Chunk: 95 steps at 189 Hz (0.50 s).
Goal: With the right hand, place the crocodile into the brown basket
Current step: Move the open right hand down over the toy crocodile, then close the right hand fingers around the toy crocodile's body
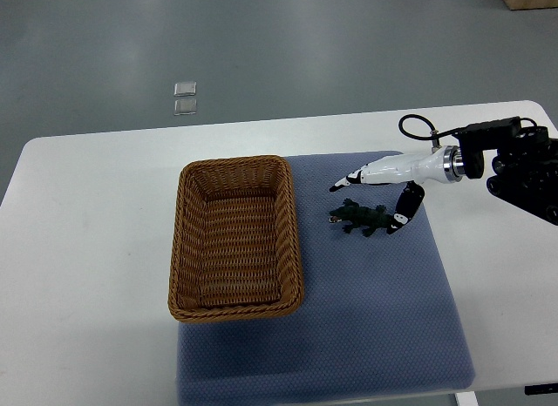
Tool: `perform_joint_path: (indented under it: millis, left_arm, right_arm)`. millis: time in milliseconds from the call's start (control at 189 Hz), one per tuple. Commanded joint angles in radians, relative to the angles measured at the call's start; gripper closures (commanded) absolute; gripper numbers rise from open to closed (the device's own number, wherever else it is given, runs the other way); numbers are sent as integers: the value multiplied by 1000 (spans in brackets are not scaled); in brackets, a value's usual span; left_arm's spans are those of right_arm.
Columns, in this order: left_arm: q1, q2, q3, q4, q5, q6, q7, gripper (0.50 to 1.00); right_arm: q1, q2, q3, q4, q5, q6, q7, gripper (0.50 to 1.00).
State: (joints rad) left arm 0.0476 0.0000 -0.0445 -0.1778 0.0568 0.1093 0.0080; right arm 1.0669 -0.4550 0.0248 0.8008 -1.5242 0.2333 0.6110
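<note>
Now: right hand open above the crocodile, basket empty

Broadly, a white table [87, 214] fills most of the top view, with grey floor [261, 49] beyond its far edge. A blue-grey mat [375, 319] covers the middle and near part of the table. The brown basket [179, 249], rectangular and woven, stands on the mat's left side with its left rim overhanging onto the bare tabletop; nothing lies inside it.

The right arm comes in from the picture's right edge, black at the wrist and white toward the right hand [388, 175]. The hand is released and grips nothing: its fingers [353, 178] stretch out toward the basket, and the thumb [403, 210] points down, its tip close to the toy's tail end. Whether the thumb actually touches the tail cannot be told.

The crocodile [359, 218], small and dark green, lies flat on the mat just right of the basket and outside it, its head toward the basket, directly below the outstretched fingers.

Two small clear squares [185, 98] sit on the floor past the table.
</note>
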Motion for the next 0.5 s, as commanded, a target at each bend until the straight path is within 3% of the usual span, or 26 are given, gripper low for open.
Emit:
perform_joint_path:
  millis: [0, 496]
  left_arm:
    - [0, 0, 0, 0, 0, 0, 0, 500]
    - [0, 0, 0, 0, 0, 0, 0, 500]
  right_arm:
    - [-5, 15, -9, -6, -1, -15, 0, 527]
    - [-4, 39, -63, -29, -1, -80, 0, 529]
